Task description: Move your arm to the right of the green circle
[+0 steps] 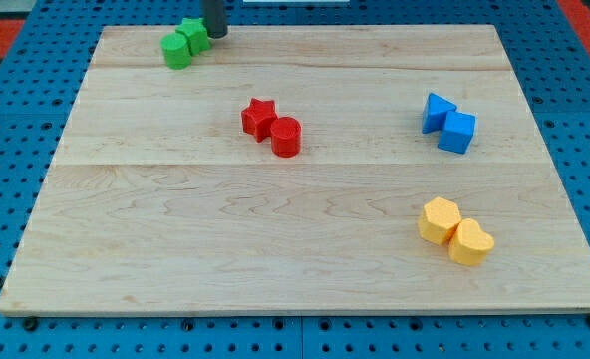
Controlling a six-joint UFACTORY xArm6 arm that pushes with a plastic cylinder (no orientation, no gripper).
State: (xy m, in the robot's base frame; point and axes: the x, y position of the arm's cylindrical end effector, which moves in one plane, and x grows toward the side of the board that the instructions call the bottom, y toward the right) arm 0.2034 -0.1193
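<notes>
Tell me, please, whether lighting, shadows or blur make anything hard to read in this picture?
In the camera view, light is even and soft, with faint shadows under the blocks and no glare on the board. Focus is sharp enough, though the two green blocks merge in shape; my tip shows dark just right of them.

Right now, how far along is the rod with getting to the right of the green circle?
Nearly done, it seems. My tip sits at the view's top, just right of the green pair, beside the green star. The green circle lies lower left of the star, so the star partly stands between it and my tip. What may remain is a small shift down to sit level with the circle. No other blocks are involved.
</notes>
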